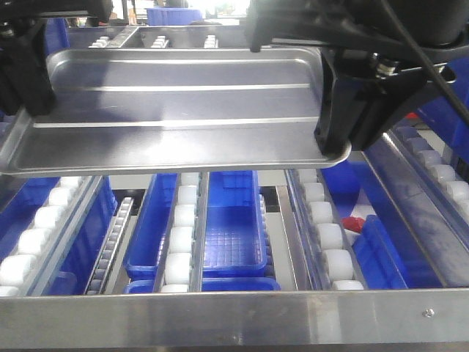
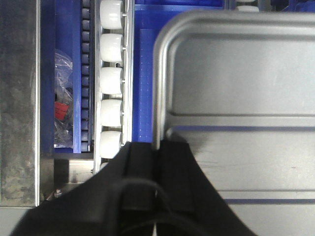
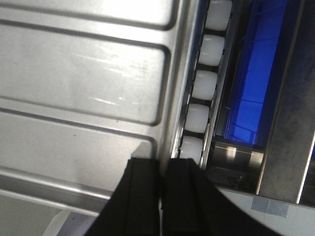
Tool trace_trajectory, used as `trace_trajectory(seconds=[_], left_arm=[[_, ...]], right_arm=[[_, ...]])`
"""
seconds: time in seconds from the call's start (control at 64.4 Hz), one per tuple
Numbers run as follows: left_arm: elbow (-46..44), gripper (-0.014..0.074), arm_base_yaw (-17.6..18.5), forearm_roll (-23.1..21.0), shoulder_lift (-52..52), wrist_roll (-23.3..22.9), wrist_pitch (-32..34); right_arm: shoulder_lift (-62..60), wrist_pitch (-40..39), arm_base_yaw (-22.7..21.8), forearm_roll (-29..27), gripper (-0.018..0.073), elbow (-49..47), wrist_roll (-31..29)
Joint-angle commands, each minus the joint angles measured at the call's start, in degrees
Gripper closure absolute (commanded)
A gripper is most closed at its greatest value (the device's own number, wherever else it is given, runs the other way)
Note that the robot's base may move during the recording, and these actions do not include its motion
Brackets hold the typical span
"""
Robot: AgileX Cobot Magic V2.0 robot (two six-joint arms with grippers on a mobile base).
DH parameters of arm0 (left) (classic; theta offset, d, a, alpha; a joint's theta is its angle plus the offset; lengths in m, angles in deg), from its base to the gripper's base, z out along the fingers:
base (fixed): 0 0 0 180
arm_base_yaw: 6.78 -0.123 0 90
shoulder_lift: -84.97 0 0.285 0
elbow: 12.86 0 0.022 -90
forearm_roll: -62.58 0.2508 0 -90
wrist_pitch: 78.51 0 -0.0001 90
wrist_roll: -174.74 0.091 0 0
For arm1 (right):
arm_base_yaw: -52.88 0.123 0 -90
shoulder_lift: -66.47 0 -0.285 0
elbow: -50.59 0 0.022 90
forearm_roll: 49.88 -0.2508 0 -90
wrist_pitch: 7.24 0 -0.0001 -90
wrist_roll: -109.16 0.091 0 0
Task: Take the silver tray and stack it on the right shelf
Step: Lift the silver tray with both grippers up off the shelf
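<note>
The silver tray [image 1: 183, 103], shiny with two long ribs, hangs level above the roller tracks, held at both short ends. My left gripper [image 1: 29, 81] is shut on the tray's left rim. In the left wrist view its fingers [image 2: 158, 147] pinch the rim of the tray [image 2: 236, 73]. My right gripper [image 1: 341, 125] is shut on the right rim. In the right wrist view its fingers [image 3: 161, 164] clamp the edge of the tray [image 3: 83, 73]. White rollers [image 1: 182, 235] run in tracks below the tray.
Blue bins [image 1: 233, 235] sit under the roller tracks, one holding a small red item [image 1: 354, 222]. A plastic bag [image 2: 61, 110] lies in a bin at the left. A steel side rail [image 3: 288, 123] runs along the right. More roller tracks [image 1: 157, 37] lie behind.
</note>
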Motion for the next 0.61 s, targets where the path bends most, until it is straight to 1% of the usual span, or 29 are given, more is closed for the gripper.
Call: trace_trajectory(seconds=[0.0,0.59], left_arm=[[-2.1,0.0689,0.5,2.5,-1.6,-0.1,1.0],[-2.1,0.0689,0.5,2.5,-1.6,-0.1,1.0]], right_arm=[[-2.1,-1.5,0.1,1.8,0.05,-1.8,-1.0],[-2.1,-1.5,0.1,1.8,0.0501,-1.8,-1.0]])
